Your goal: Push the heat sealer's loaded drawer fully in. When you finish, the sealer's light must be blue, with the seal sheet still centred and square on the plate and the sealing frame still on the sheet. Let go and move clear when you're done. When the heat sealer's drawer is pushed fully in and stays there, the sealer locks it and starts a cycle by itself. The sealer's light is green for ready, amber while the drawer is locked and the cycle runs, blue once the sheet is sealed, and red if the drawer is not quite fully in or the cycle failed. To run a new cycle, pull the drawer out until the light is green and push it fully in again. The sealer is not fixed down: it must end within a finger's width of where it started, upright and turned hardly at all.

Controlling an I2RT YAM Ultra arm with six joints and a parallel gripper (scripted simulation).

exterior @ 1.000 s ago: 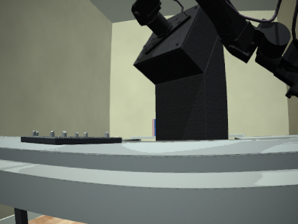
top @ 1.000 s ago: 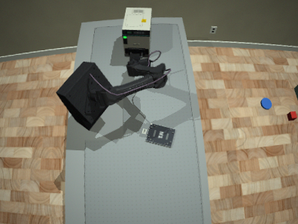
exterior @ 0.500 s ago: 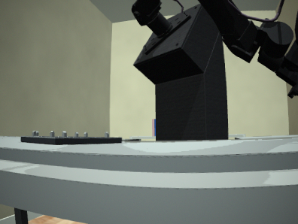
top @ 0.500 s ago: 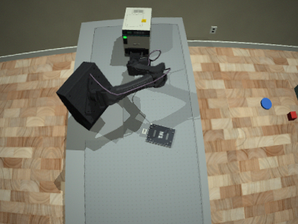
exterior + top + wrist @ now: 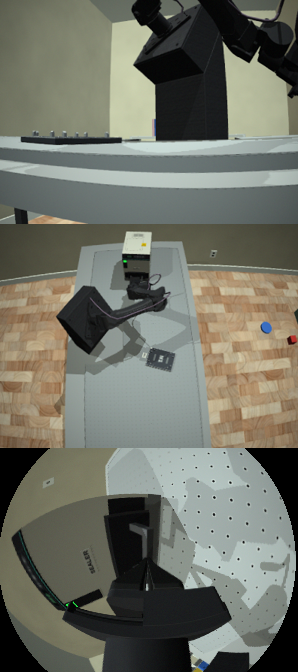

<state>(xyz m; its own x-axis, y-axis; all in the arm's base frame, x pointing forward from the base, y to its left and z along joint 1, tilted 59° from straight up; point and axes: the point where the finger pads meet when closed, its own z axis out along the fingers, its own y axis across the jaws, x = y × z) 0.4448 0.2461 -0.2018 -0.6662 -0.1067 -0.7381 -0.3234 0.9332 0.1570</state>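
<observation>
The white heat sealer (image 5: 135, 243) (image 5: 60, 548) stands upright at the far end of the table. Its light (image 5: 125, 261) (image 5: 72, 605) is green, partly covered by my gripper in the wrist view. The black drawer front (image 5: 122, 543) with a grey handle (image 5: 146, 538) shows in the wrist view, low on the sealer's front face. My gripper (image 5: 147, 561) is shut and empty, with its tips close to the drawer front beside the handle's lower end; whether they touch is not clear. The seal sheet, plate and sealing frame are hidden.
The arm's black base (image 5: 84, 319) (image 5: 191, 109) stands at the table's left side. A dark board with pegs (image 5: 161, 364) (image 5: 88, 140) lies nearer the middle, with a small white tag (image 5: 144, 355) beside it. A thin cable loops beside the wrist. A blue disc (image 5: 266, 327) and red cube (image 5: 292, 340) lie on the floor.
</observation>
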